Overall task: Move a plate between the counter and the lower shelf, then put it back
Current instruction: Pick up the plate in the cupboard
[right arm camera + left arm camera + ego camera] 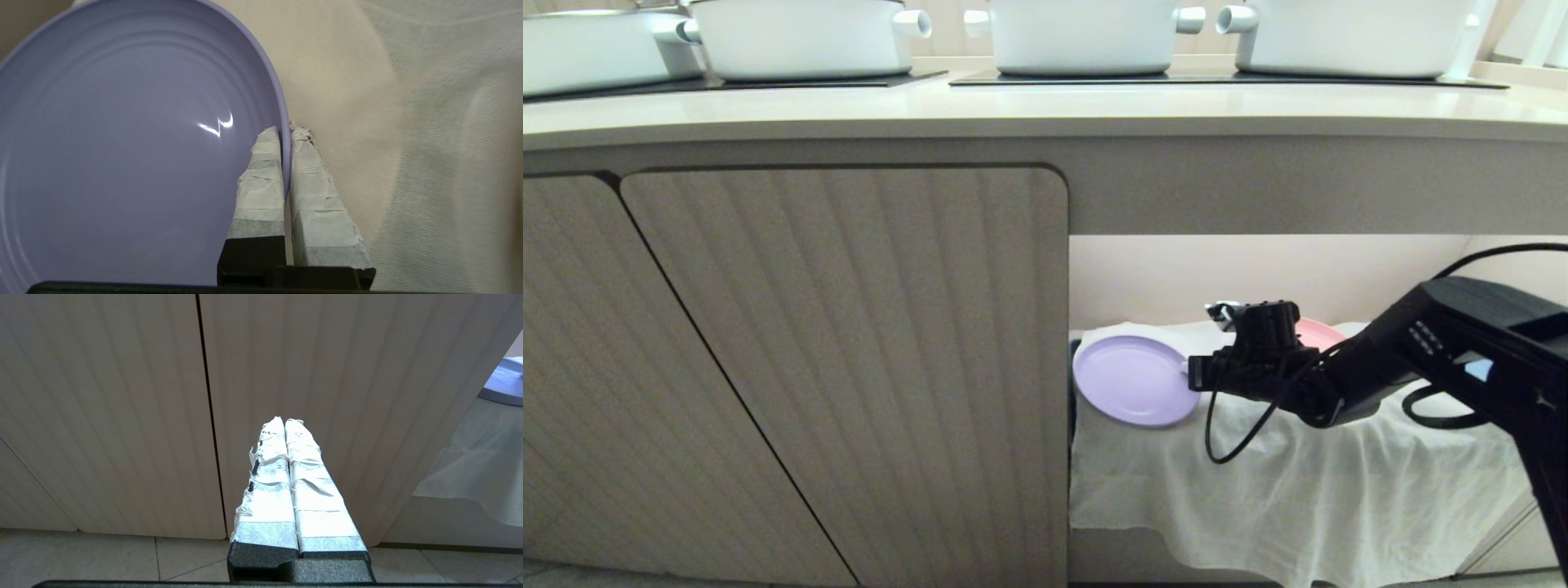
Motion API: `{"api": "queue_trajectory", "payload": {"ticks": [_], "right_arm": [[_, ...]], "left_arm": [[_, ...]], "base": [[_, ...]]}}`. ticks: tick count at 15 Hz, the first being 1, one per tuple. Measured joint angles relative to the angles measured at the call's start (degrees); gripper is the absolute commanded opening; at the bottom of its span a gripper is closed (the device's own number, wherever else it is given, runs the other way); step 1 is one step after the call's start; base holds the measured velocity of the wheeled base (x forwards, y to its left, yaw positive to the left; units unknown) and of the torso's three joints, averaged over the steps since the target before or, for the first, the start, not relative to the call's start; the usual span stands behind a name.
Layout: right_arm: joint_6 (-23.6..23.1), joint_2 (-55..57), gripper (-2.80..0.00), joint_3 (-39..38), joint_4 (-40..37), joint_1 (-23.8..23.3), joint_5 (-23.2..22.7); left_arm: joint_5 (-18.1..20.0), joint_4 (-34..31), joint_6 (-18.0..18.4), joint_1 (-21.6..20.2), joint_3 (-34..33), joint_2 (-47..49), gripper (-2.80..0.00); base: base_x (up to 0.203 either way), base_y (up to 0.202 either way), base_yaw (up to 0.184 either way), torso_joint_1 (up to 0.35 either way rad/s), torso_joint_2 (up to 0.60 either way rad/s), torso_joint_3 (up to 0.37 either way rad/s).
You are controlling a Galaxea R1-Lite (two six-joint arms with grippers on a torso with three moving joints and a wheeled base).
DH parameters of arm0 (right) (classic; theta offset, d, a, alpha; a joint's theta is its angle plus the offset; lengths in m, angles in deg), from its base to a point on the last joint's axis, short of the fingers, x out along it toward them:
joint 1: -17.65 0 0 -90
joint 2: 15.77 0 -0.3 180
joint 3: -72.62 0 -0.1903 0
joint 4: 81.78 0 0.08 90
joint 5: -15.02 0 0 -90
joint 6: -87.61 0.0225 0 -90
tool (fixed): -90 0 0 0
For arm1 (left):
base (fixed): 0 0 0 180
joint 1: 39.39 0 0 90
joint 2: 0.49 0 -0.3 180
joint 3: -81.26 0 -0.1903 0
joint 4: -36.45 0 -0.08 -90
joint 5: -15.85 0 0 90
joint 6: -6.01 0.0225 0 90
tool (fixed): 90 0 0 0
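The lilac plate (1131, 380) lies tilted on the white cloth of the lower shelf (1258, 474), at its left end beside the cabinet door. My right gripper (1186, 369) reaches in from the right and is shut on the plate's right rim. In the right wrist view one taped finger lies inside the plate (122, 143) and the other outside, my right gripper (286, 131) pinching the rim. The counter (1045, 114) runs above. My left gripper (284, 421) is shut on nothing, pointing at a cabinet door low near the floor.
Several white pots (1086, 37) stand on the black hob panels (1225, 79) on the counter. A pink plate (1319, 333) lies on the cloth behind my right wrist. A ribbed cabinet door (849, 367) borders the shelf opening on the left. A black cable (1241, 433) hangs from the right arm.
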Motion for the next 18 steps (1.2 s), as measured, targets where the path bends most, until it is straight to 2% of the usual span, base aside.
{"api": "queue_trajectory", "payload": {"ticks": [7, 18], "right_arm": [[-0.2, -3.5, -2.80, -1.1, 0.1, -1.7, -0.1], [0.7, -8.0, -2.80, -10.0, -0.3, -5.1, -0.7]], "left_arm": [[0.0, 0.0, 0.0, 0.0, 0.0, 0.0, -2.80], [0.0, 0.0, 0.0, 0.0, 0.0, 0.0, -2.80]], "base": [[0.000, 0.000, 0.000, 0.000, 0.00, 0.000], [0.000, 0.000, 0.000, 0.000, 0.00, 0.000]]}}
